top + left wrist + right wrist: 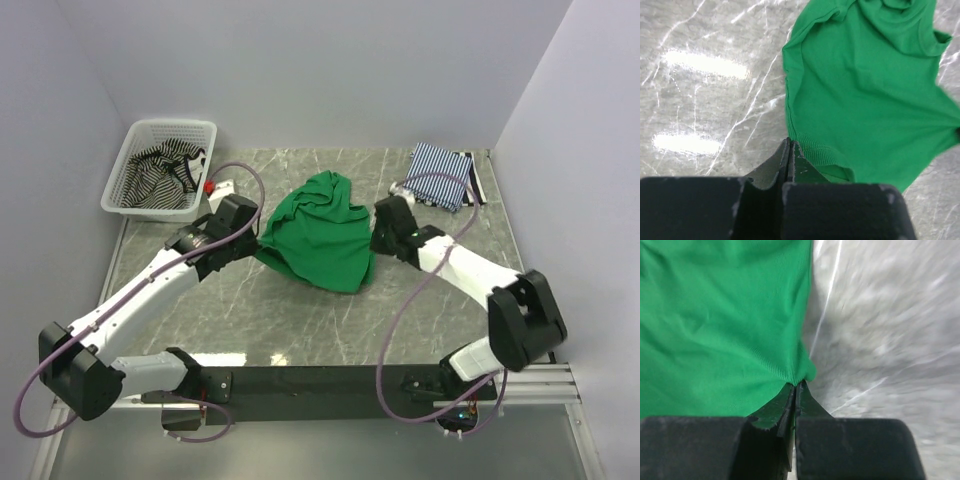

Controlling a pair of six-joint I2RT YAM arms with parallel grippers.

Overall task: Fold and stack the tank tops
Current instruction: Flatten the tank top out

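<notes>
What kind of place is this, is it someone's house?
Probably a robot test booth, not a house. Plain white walls box in a marble-look table, the left arm and right arm are bolted at its near edge, and a green tank top is stretched between them.

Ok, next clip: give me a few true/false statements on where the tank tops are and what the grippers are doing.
1. The green tank top lies on the table between the two arms. True.
2. The left gripper stands open over bare table. False: it is shut on the green top's ribbed hem.
3. The right gripper is shut on an edge of the green top. True.
4. The black-and-white striped top lies folded on the green one. False: it sits crumpled in the white basket at the far left.
5. The blue-and-white striped top lies folded at the far right. True.
</notes>
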